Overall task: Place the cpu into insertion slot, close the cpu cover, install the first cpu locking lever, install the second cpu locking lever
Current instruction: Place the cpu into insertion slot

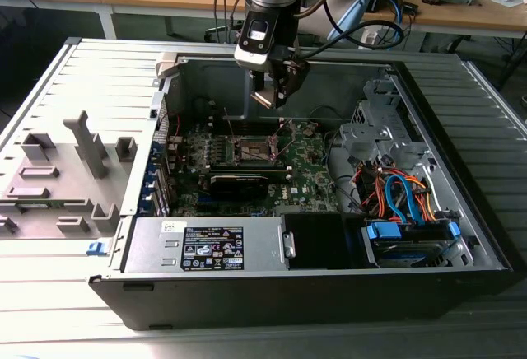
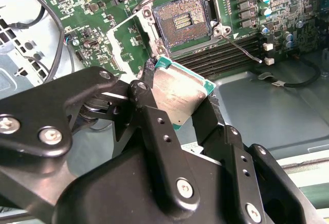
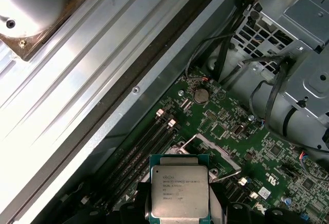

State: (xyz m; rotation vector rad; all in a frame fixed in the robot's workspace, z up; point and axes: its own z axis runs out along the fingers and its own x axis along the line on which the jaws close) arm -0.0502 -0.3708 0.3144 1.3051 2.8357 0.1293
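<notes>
My gripper (image 2: 180, 91) is closed partway, its two black fingers (image 2: 149, 88) pressing on opposite edges of the cpu (image 2: 175, 98), which I hold clear of everything else. In both wrist views the cpu shows its silver lid, with a thin green border around it. In the second wrist view it looks tilted against the board below. The insertion slot (image 2: 182, 21) lies beneath and a little ahead of the cpu, apart from it, and its brownish-gold contact field is bare inside the silver rim. At one side of the slot there is a thin silver frame that I take for the cpu cover (image 2: 122, 23), swung off the contacts. From a corner of the slot a thin wire locking lever (image 2: 241, 45) slants away over the long dark memory slots (image 2: 221, 54) that run just beside the slot. The green motherboard (image 2: 77, 8) spreads around the slot on all sides. In the exterior view my gripper (image 1: 278, 91) hangs well above the slot (image 1: 257, 149), inside the open computer case (image 1: 461, 235). Well apart from the slot are a silver power supply (image 1: 206, 248) near the front wall and a bundle of orange and blue cables (image 1: 395, 194). Outside the case, farther from the slot, a grey fixture (image 1: 82, 153) stands on the ribbed table (image 1: 49, 293).
</notes>
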